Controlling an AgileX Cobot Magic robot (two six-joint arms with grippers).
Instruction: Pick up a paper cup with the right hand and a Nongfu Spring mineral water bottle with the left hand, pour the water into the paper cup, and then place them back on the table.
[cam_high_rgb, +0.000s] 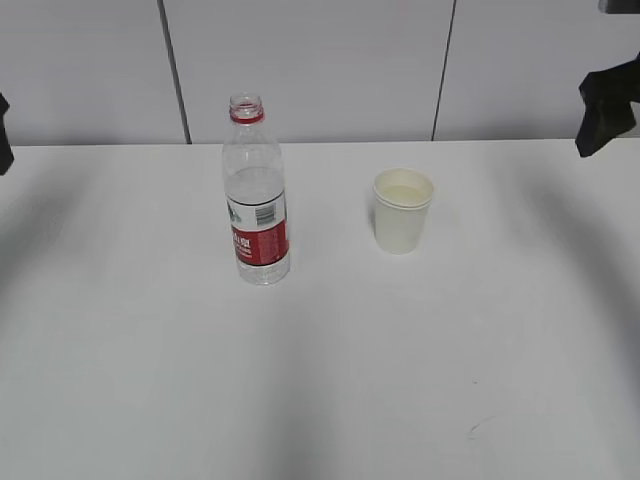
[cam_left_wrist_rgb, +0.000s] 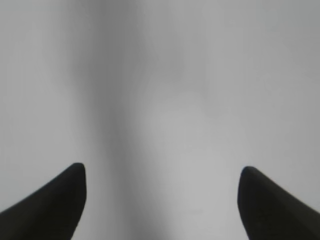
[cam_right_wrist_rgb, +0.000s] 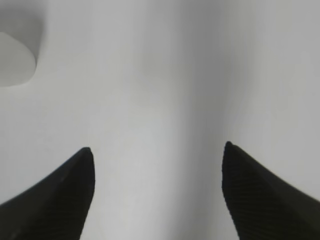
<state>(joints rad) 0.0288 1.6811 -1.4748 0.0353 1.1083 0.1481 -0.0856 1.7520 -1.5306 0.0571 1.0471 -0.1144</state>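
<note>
**benchrat:** On the table (cam_high_rgb: 150, 380), seen from the exterior camera, the Nongfu Spring mineral water bottle (cam_high_rgb: 257, 195) stands upright a bit left of centre, no cap, partly filled. The paper cup (cam_high_rgb: 402, 211) sits at its 3 o'clock, upright, a clear gap between them — not touching. Bare white tabletop runs all around, with the widest open stretch toward 6 o'clock. The far edge meets the wall just behind both.

**gripfan:** And the arms?

**benchrat:** Both are way out at the borders. The right hand (cam_high_rgb: 607, 105) is a dark shape at about 2 o'clock of the cup, well apart from it. The left hand (cam_high_rgb: 4, 135) is only a sliver at the bottle's 9 o'clock, at the frame edge.

**gripfan:** Fingers?

**benchrat:** On the left wrist camera the left fingers (cam_left_wrist_rgb: 52, 205) are spread wide with nothing between them — just table. The right fingers (cam_right_wrist_rgb: 60, 195) look the same, released and empty. A blurry pale shape sits at 10 o'clock there; I can't tell what it is.
</note>
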